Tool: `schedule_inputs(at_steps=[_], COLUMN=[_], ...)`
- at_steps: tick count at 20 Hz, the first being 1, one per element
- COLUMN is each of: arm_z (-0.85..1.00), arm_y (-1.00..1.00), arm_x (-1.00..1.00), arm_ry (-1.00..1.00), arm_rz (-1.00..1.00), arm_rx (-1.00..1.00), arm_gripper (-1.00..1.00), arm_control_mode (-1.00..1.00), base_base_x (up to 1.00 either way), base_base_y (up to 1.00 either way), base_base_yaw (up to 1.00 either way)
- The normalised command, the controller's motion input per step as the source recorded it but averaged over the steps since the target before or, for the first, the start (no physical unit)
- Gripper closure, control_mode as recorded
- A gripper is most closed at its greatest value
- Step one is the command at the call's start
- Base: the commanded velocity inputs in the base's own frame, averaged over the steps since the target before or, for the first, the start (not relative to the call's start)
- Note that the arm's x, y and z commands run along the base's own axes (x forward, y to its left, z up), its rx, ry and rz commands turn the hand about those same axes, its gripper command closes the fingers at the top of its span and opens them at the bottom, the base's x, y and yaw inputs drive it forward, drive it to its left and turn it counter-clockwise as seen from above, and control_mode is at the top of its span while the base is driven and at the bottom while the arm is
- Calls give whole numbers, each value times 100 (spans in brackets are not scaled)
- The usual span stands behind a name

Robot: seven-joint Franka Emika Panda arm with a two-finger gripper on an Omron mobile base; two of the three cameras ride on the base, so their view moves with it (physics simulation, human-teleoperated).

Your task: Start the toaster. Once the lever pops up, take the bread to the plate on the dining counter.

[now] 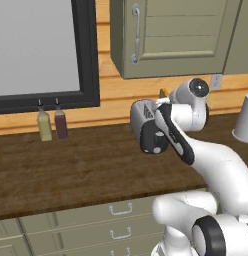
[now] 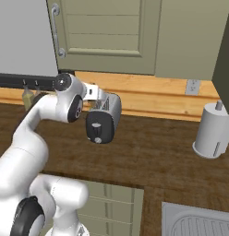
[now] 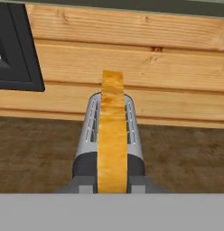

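The silver-grey toaster (image 1: 144, 119) (image 2: 108, 110) (image 3: 86, 135) stands on the wood worktop near the back wall. Its black end panel faces the base, with the lever (image 1: 158, 143) (image 2: 98, 131) above the knob on it. In the hand view my gripper (image 3: 111, 185) is shut on the bread (image 3: 112, 135), a golden-tan slice seen edge-on. The slice is held upright just above the toaster's top, between the two slots. A small tan tip of the bread (image 1: 162, 93) shows beside my wrist. The arm hides most of the gripper in the left base view. The plate and the dining counter are out of view.
Two bottles (image 1: 44, 125) (image 1: 61, 124) stand under the dark window frame at the left. A paper towel roll (image 2: 211, 131) stands to the right, with a sink (image 2: 199, 221) in front of it. Olive wall cabinets (image 1: 171, 40) hang above the toaster.
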Motion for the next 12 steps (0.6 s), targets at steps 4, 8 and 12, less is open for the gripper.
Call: schedule_inputs(at_steps=[4,8,12], arm_z=[0,0,3], arm_y=[0,0,0], arm_x=[-92,-94,-92], arm_ry=[0,0,0], arm_rz=[0,0,0], arm_rx=[0,0,0], arm_gripper=[100,100,100], arm_control_mode=[-100,-100,-100], base_base_x=[0,0,0], base_base_y=[0,0,0], base_base_yaw=[0,0,0])
